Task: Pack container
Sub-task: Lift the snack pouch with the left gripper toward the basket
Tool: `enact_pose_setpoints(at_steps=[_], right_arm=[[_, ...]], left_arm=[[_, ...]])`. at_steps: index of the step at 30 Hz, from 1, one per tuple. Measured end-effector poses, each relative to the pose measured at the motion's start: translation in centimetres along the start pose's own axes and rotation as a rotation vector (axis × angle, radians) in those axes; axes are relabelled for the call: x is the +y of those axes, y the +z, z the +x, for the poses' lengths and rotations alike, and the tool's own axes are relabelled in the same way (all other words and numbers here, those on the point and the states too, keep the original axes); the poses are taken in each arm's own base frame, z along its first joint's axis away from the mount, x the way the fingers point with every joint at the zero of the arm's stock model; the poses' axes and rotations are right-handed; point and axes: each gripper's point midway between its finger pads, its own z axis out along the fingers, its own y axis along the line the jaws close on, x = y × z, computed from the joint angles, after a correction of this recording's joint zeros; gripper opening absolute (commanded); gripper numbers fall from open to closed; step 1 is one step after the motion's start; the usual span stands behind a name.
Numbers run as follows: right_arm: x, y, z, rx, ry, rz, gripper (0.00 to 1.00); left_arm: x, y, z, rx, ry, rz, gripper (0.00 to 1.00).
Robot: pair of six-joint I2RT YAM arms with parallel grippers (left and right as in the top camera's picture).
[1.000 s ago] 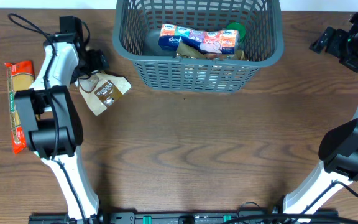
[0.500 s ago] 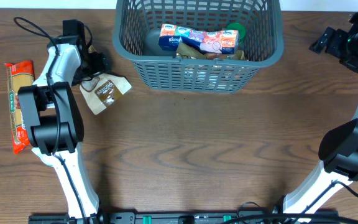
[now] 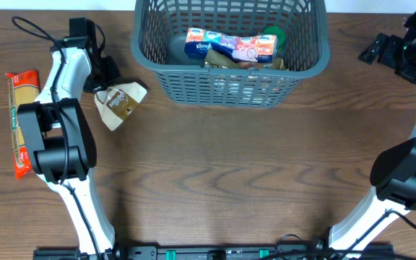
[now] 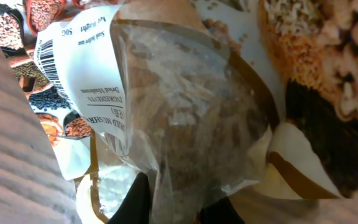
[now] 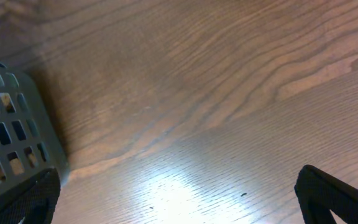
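A: L gripper (image 4: 176, 204)?
B: Pinching the dried-mushroom pouch (image 3: 121, 103) by its edge, just left of the basket (image 3: 230, 87). R gripper (image 3: 386, 52) spread wide, idle at far right.
A: Step?
B: Pickup, prob. Next: lift pouch clear of the rim, release beside the tissue packs (image 3: 230, 45). Pasta packet (image 3: 22, 123) not yet packed.

Quick count: one basket (image 3: 230, 90). Inside it there's one tissue multipack (image 3: 231, 45), one green-lidded item (image 3: 273, 36) and one brown packet (image 3: 245, 65) (mostly buried). Left of the basket: one brown pouch (image 3: 121, 103) and one red pasta packet (image 3: 22, 119). Two arms: left arm (image 3: 60, 137), right arm (image 3: 403, 173).
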Motion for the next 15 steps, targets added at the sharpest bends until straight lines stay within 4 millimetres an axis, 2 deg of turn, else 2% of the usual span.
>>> enact_pose_setpoints(at_steps=[4,7,11,15], right_arm=[[0.0,0.0,0.0,0.002,-0.013,0.000,0.99],[0.0,0.0,0.1,0.003,-0.027,0.001,0.99],[0.0,0.0,0.1,0.003,-0.044,0.000,0.99],[0.0,0.0,0.1,0.004,-0.057,0.001,0.99]], left_arm=[[0.1,-0.5,0.7,0.024,-0.001,-0.004,0.06],[0.1,-2.5,0.7,0.007,0.000,-0.001,0.06],[-0.3,-8.3,-0.5,-0.102,0.004,0.013,0.06],[-0.3,-15.5,-1.2,-0.247,0.007,0.027,0.06]])
